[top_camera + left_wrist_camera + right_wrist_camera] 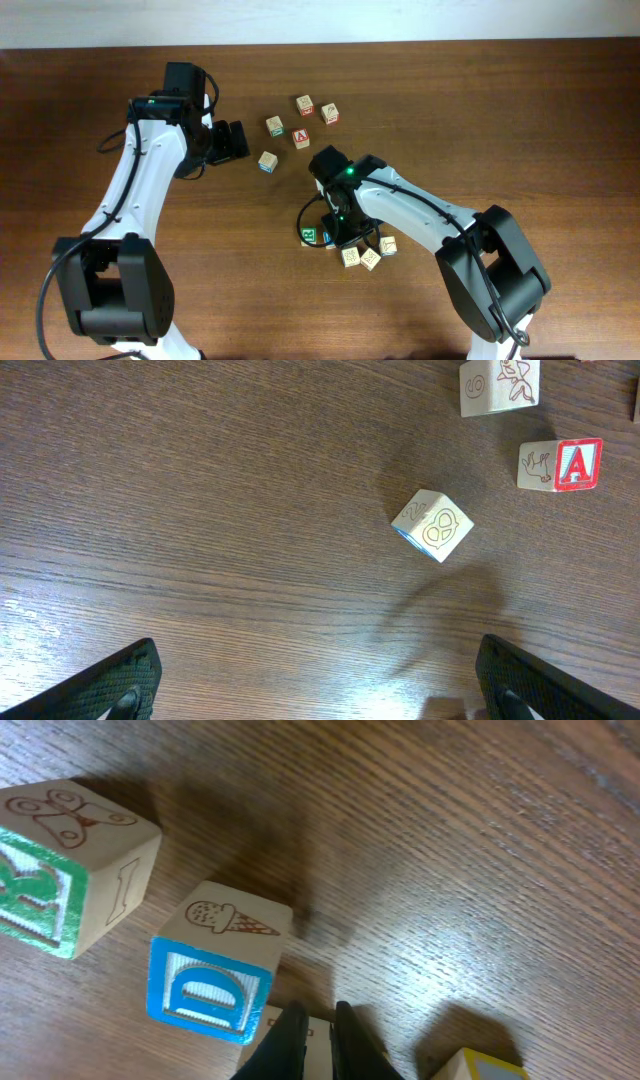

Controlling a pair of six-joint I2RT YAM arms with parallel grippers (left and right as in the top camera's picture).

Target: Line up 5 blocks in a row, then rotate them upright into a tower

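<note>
I'm seeing the right pincer (315, 1038) pinched narrow, gripping nothing. The blue-D block (215, 975) is sitting just left of its tips on the desk (480, 840), nearer this arm. The left pincer (320, 682) is gaping wide, empty, facing the pretzel block (432, 525).

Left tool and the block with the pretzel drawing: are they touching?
Apart. The left wrist view shows bare wood between the pretzel block and both fingers of the open left tool.
</note>
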